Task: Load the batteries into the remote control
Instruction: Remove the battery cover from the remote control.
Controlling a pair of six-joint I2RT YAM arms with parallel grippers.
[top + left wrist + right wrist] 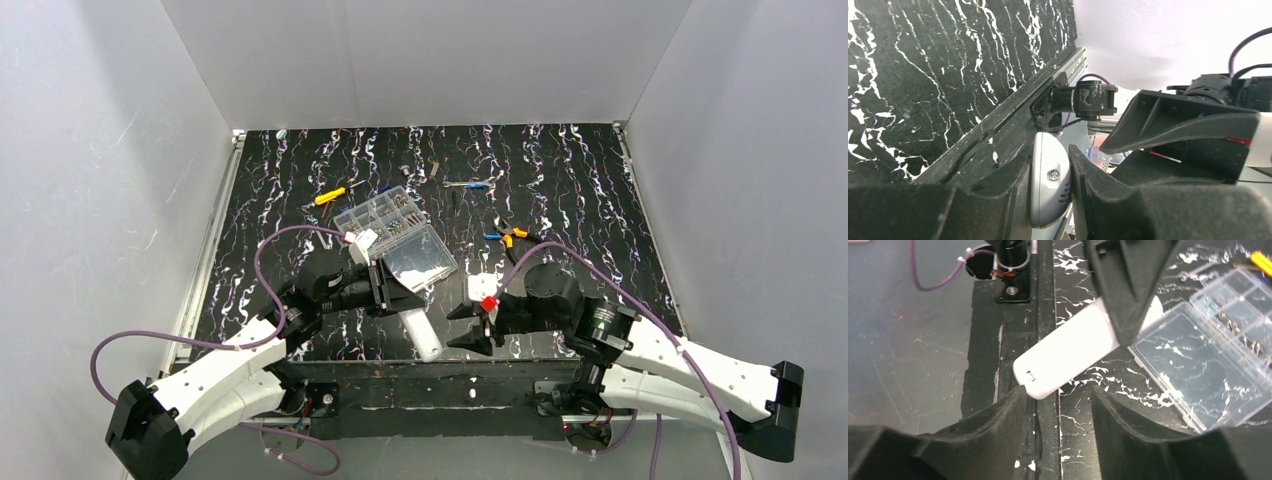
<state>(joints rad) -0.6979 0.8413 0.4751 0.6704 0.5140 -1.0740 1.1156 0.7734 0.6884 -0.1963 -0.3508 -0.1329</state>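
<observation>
The remote control [422, 335] is a slim white bar, held just above the table's near edge and pointing toward the front. My left gripper [392, 292] is shut on its upper part. In the left wrist view the remote control [1047, 180] stands edge-on, pinched between the two black fingers. My right gripper [466, 327] is open just right of the remote's free end. In the right wrist view the remote control [1068, 356] ends just beyond my right gripper [1058, 402], with nothing between its fingers. The batteries cannot be made out in any view.
A clear compartment box [396, 232] lies open behind the left gripper, also close on the right in the right wrist view [1208, 355]. Orange-handled pliers [517, 237] and a yellow-handled screwdriver [328, 196] lie farther back. The table's front rail [1045, 315] runs under the remote.
</observation>
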